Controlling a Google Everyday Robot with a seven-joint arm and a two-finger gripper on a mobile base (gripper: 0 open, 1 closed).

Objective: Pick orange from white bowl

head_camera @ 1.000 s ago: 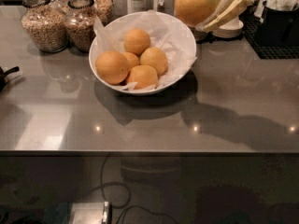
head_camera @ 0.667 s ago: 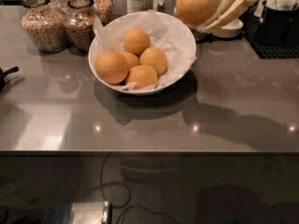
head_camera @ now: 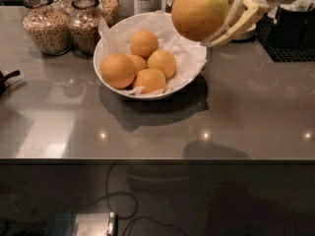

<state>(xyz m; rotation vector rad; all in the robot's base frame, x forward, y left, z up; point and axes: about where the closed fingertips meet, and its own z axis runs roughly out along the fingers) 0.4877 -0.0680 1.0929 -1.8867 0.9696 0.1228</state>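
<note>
The orange (head_camera: 199, 11) is sitting a little further left and looming larger than a second ago, the claw (head_camera: 231, 26) carrying it along, while the white bowl (head_camera: 96, 58) is staying put on the table (head_camera: 246, 117). The orange is now hanging in the air over the bowl's far right rim, clear of the five fruits (head_camera: 118, 70) lying on the crinkled paper. It is looking firm, round and fairly weighty, and its smooth skin could be slipping from a loose pinch, so gripping across the widest part is looking safest. The claw, reaching in from the far right, is gripping the orange, its pale fingers (head_camera: 246, 16) pressing against the fruit's right side.
</note>
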